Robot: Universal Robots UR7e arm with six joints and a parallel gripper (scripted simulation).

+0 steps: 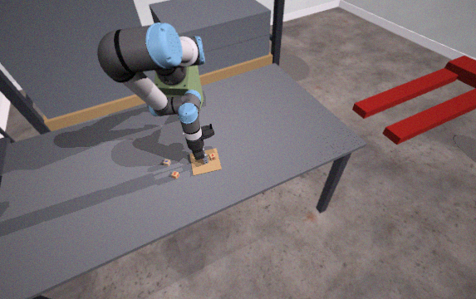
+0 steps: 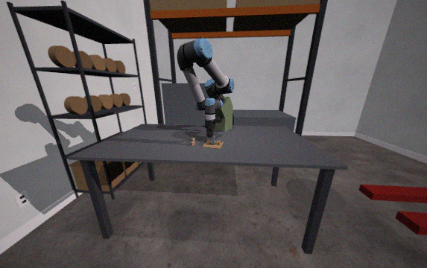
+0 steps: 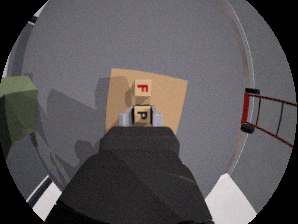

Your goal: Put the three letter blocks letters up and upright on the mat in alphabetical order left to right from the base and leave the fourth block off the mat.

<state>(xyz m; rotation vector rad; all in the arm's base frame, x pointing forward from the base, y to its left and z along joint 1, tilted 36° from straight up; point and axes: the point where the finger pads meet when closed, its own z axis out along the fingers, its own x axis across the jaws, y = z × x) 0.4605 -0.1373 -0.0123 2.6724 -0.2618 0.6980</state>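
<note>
Block P [image 3: 141,115] sits clamped in the half-open tool [image 3: 141,120], over the mat [image 3: 169,96], beside block F [image 3: 141,88].

From the top view I see the mat [image 1: 208,167] lying on the surface [image 1: 287,120], just in front of the arm's base. My hand [image 1: 203,158] stands over the mat's far-left part, towards its middle, closed on a block [image 3: 143,115] with a letter on top. Just beyond it, a second lettered block [image 3: 143,88] sits on the mat. Two more blocks [image 1: 166,162] [image 1: 174,174] lie off the mat to its left in that view, near each other.
</note>
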